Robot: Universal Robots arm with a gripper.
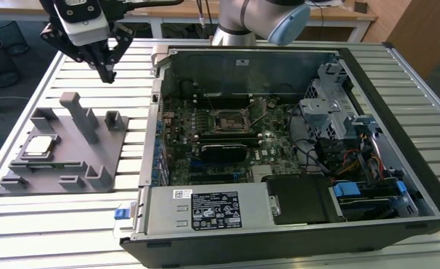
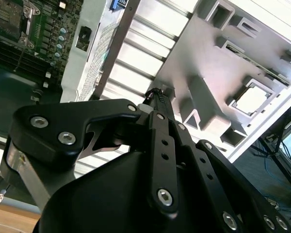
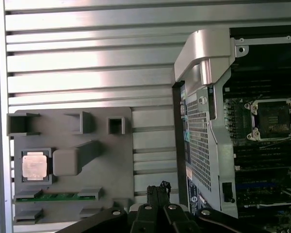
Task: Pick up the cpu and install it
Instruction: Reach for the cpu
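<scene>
**Gripper closed, empty, well off the chip**

The computer case (image 1: 280, 246) sits open beside the gripper (image 1: 108, 75), with the socket (image 1: 228, 119) bare inside. The grey tray (image 1: 119, 145) lies below the gripper on the other side. Fingers pinched together, holding nothing. The cpu (image 1: 39, 145) rests in its tray pocket, well apart from the fingertips, beyond the upright posts.

Risks: descending closed would jab the chip's top; a low approach could clip a post.

the gripper (image 1: 108, 74) hangs above the slatted table (image 1: 56, 224), fingers drawn together, holding nothing, well apart from the cpu (image 1: 40, 145). the cpu lies flat in the grey fixture tray (image 1: 65, 159), beside the open computer case (image 1: 280, 246) with its black socket (image 1: 231, 120).
</scene>
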